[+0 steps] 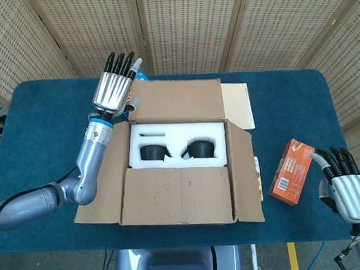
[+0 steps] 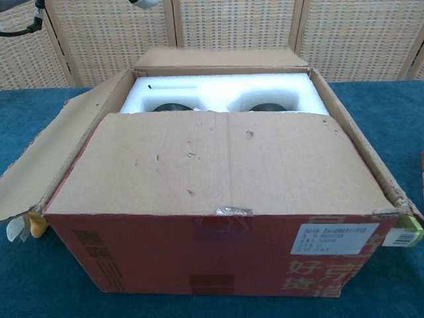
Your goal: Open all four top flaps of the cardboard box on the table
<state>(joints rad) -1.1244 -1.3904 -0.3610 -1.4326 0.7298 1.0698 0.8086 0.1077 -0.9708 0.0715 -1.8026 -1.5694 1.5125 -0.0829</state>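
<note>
The far flap (image 1: 177, 100) of the cardboard box (image 1: 179, 171) is laid back; the left hand (image 1: 113, 90) (fingers straight, holding nothing) is raised beside its left end

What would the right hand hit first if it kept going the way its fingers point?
Probably nothing close. The right hand points toward the table's far edge, and the blue tabletop ahead looks bare. The orange carton sits to its left, likely outside that line, though depth is unclear.
</note>
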